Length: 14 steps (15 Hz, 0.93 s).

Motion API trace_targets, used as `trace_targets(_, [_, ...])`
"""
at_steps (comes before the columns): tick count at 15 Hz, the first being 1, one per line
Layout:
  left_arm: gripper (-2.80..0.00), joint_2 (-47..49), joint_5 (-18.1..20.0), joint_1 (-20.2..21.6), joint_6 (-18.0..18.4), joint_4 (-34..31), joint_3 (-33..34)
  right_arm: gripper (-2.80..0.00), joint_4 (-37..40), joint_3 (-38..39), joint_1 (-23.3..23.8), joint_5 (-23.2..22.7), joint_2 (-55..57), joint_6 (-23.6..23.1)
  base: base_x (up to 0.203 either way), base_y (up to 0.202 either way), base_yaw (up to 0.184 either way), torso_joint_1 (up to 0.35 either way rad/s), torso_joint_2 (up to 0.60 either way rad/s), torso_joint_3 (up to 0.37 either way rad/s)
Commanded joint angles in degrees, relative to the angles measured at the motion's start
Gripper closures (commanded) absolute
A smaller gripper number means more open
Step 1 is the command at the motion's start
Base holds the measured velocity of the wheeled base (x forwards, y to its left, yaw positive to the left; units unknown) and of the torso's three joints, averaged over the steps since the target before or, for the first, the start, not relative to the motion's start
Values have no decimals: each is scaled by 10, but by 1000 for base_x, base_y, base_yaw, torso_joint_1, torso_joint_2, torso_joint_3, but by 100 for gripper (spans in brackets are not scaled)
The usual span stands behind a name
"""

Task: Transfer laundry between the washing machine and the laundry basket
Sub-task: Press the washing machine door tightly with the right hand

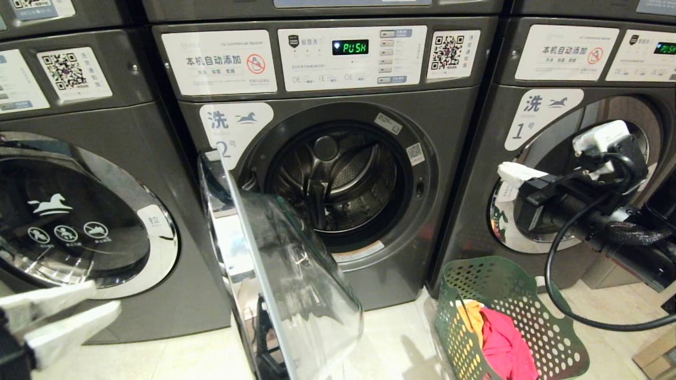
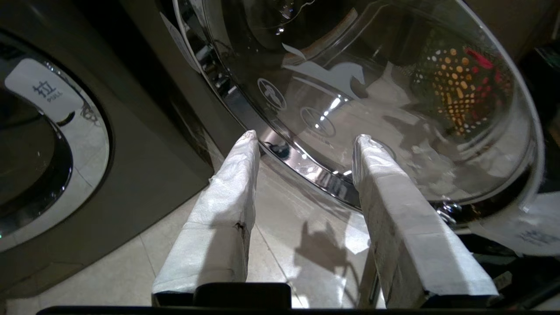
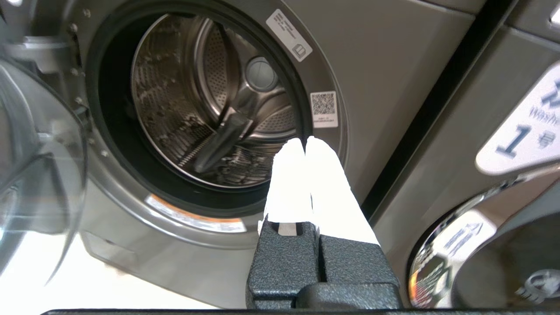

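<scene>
Hovering low at the left edge of the head view, the left gripper [image 1: 105, 296] has its white-wrapped fingers spread, with nothing between them. Its own wrist camera fills in the rest: the left gripper [image 2: 306, 136] points at the chrome lower rim of the round glass washer door [image 2: 372, 87], close ahead of the tips and over pale floor tile. Only through that glass does this camera catch the green perforated plastic laundry basket [image 2: 455, 92], beyond the door from the fingers.

Up on the other side, the right gripper [image 1: 504, 174] hangs in front of the neighbouring washer numbered one. The head view leaves its fingers hard to read; the right wrist view settles it: the right gripper [image 3: 305, 142] is clenched tight, pads pressed together, holding nothing. Ahead of those tips gapes the steel drum [image 3: 210, 105] of the dark grey front-loading washing machine [image 1: 454, 121], and this camera shows no clothing inside. The door [image 1: 285, 274] stands swung wide between the two grippers.

The head view clearly shows the load: a pink garment [image 1: 504, 343] and a yellow garment [image 1: 470, 316] lying in the basket [image 1: 528, 295] on the floor, below the right gripper and well apart from both.
</scene>
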State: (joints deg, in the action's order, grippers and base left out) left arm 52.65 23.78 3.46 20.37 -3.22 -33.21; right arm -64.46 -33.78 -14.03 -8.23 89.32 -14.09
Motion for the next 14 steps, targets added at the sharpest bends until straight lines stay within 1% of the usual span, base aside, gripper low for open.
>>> trace_targets(1, [0,159,-5,-22,18,31,-42,0,-4,18,1,0,-27,17,0,0,0,0,0,0])
trace_targets(2, [0,201,-24,-44,24,76,-54,0,-4,21,1,0,-33,18,0,0,0,0,0,0])
trace_targets(3, [0,234,-44,-73,23,141,-65,0,-4,20,1,1,-38,17,0,0,0,0,0,0])
trace_targets(4, [0,254,-63,-90,21,174,-75,0,-4,15,1,3,-39,16,0,0,0,0,0,0])
trace_targets(5, [0,266,-79,-97,21,183,-86,0,-3,12,1,10,-38,15,0,0,0,0,0,0])
trace_targets(7, [0,289,-83,-115,20,185,-111,0,-3,19,1,13,-37,15,0,0,0,0,0,0])
trace_targets(9, [0,319,-91,-148,19,185,-150,0,-3,21,1,13,-37,15,0,0,0,0,0,0])
trace_targets(11, [0,350,-118,-196,13,186,-188,0,-3,22,1,13,-42,15,0,0,0,0,0,0])
trace_targets(12, [0,370,-133,-226,2,186,-215,0,-3,19,1,13,-47,14,0,0,0,0,0,0])
trace_targets(14, [0,429,-172,-284,-24,187,-289,0,-2,15,1,13,-56,14,0,0,0,0,0,0])
